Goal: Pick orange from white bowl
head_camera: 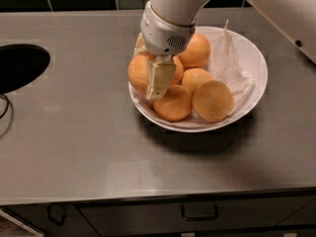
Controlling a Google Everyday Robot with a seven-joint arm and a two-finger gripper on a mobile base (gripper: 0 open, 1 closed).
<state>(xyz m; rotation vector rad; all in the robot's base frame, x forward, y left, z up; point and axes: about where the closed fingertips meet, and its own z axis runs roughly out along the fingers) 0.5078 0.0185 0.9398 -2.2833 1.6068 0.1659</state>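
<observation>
The white bowl (254, 58) sits on the steel counter, lined with a thin white sheet (224, 58) and holding several oranges. The largest, pale, pitted orange (213, 100) lies at the bowl's front right, uncovered. My gripper (155, 85) reaches down from the arm into the left side of the bowl, among the smaller, deeper-orange oranges. It is pressed against the leftmost one (138, 73) and stands well left of the large orange. The arm hides part of the back oranges.
The steel counter (74, 132) runs left and in front of the bowl. A dark round opening (19, 65) is cut into it at the far left, with a thin cable (5, 107) near it. Drawers with handles (197, 214) sit below the front edge.
</observation>
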